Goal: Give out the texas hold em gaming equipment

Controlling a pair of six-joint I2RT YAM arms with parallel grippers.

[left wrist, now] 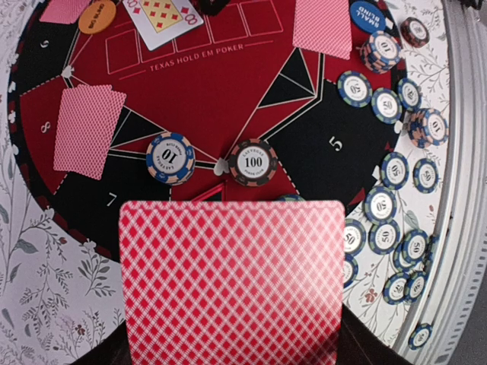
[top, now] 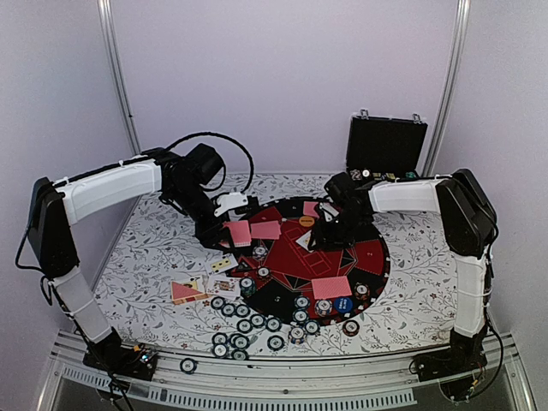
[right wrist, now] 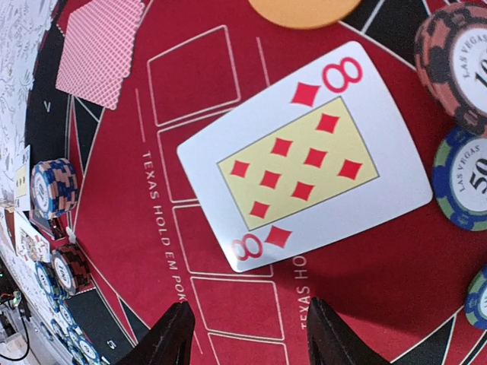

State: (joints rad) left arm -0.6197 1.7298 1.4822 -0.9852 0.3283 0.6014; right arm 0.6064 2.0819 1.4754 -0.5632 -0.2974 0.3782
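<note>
My left gripper [top: 219,229] is shut on a deck of red-backed playing cards [left wrist: 232,285], held above the near-left edge of the round mat [top: 368,257]; the deck hides the fingers in the left wrist view. My right gripper [right wrist: 251,331] stands open just above the red felt, with nothing between its fingers. An eight of diamonds [right wrist: 304,156] lies face up just ahead of it. Face-down cards [left wrist: 87,129] [top: 331,287] lie on the mat. An orange button [right wrist: 304,9], a blue button [left wrist: 367,15] and chips marked 10 [left wrist: 170,157] and 100 [left wrist: 253,161] also sit on it.
Several loose poker chips [top: 244,325] spread across the table's front edge, and stacks [right wrist: 53,186] stand at the mat's rim. Face-up cards [top: 188,289] lie on the floral cloth at left. The black case [top: 385,144] stands open at the back right.
</note>
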